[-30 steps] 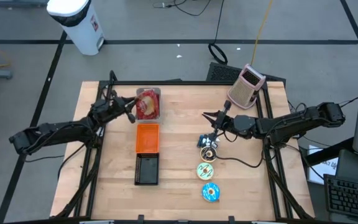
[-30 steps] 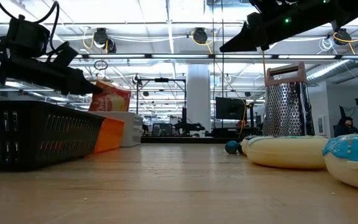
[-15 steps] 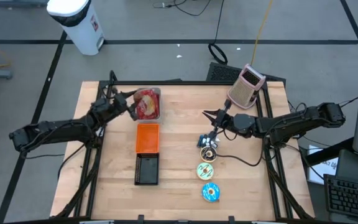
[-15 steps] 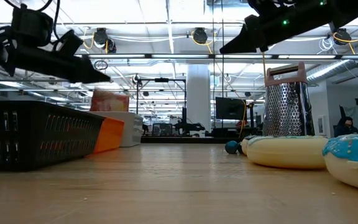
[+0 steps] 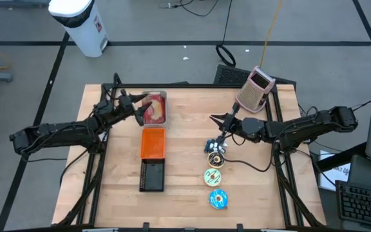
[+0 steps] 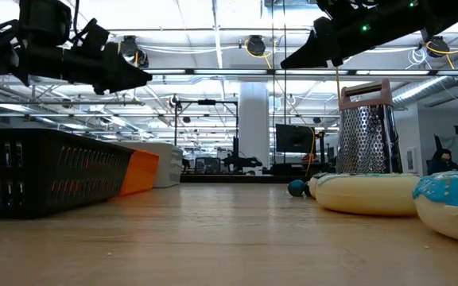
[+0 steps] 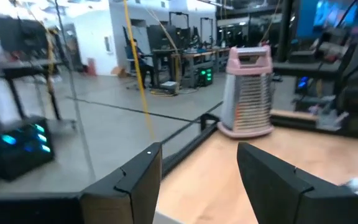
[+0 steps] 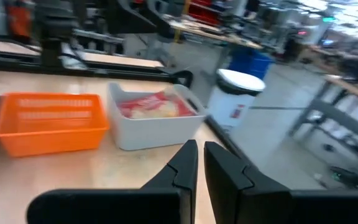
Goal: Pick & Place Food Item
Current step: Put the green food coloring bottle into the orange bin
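Three bins stand in a row on the table [image 5: 192, 193]: one grey bin [image 5: 162, 96], one orange bin [image 5: 152, 142] and one black bin [image 5: 152, 176]. One red snack bag [image 5: 153, 111] lies in the grey bin. Three doughnuts lie in a line: one dark-topped doughnut [image 5: 216, 158], one mint-green-iced doughnut [image 5: 212, 176] and one blue-iced doughnut [image 5: 218, 200] (only two show in the low view). One small blue thing [image 5: 209, 146], too small to tell what it is, sits by the dark-topped one. One metal grater [image 5: 256, 87] stands at the table's far edge. One white waste bin [image 5: 81, 22] stands on the floor. Two arms, each with one gripper: the left gripper [image 5: 138, 105] and the right gripper [image 5: 215, 118].
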Available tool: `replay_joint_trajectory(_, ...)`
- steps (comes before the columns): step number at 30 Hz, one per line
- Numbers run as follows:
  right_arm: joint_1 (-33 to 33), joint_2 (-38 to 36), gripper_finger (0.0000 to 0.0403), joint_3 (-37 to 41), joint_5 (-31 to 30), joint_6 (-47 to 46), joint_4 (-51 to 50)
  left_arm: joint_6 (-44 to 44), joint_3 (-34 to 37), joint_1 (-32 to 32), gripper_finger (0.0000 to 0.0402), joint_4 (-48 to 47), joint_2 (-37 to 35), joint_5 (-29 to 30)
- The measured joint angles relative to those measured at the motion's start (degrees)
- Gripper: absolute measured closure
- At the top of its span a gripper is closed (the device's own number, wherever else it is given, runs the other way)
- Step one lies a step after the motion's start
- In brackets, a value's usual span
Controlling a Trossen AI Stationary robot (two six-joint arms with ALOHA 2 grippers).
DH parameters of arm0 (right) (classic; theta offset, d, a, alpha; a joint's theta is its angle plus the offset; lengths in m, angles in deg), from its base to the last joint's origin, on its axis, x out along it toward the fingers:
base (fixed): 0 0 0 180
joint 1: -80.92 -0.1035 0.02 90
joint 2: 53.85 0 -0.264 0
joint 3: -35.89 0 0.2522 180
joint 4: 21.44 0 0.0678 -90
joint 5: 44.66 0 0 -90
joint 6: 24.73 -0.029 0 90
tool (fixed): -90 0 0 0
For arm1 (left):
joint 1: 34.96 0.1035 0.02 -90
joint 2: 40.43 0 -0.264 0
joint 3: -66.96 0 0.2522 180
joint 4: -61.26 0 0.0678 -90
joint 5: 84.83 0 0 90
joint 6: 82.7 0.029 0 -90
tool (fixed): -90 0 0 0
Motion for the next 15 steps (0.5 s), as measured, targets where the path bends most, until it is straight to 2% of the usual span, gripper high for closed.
replay_joint_trajectory(4, 0.0, 0.0, 0.0385, 0.0, 10.9, -0.9, -0.7, -4.9, 0.0, -2.6, 0.0188, -0.1, 0.0, -1.4)
replay_joint_trajectory(7, 0.0, 0.0, 0.0385, 0.0, 19.0, -5.8, -1.9, -5.8, 0.0, -4.7, 0.0188, -0.4, 0.0, -1.9)
replay_joint_trajectory(11, 0.0, 0.0, 0.0372, 0.0, 20.6, -13.5, -8.5, -6.3, 0.0, -7.0, 0.0188, -0.8, 0.0, -1.9)
replay_joint_trajectory(15, -0.8, 0.0, 0.0320, 0.0, 20.2, -17.9, -19.5, -5.8, 0.0, -8.6, 0.0187, -4.4, 0.0, -1.6)
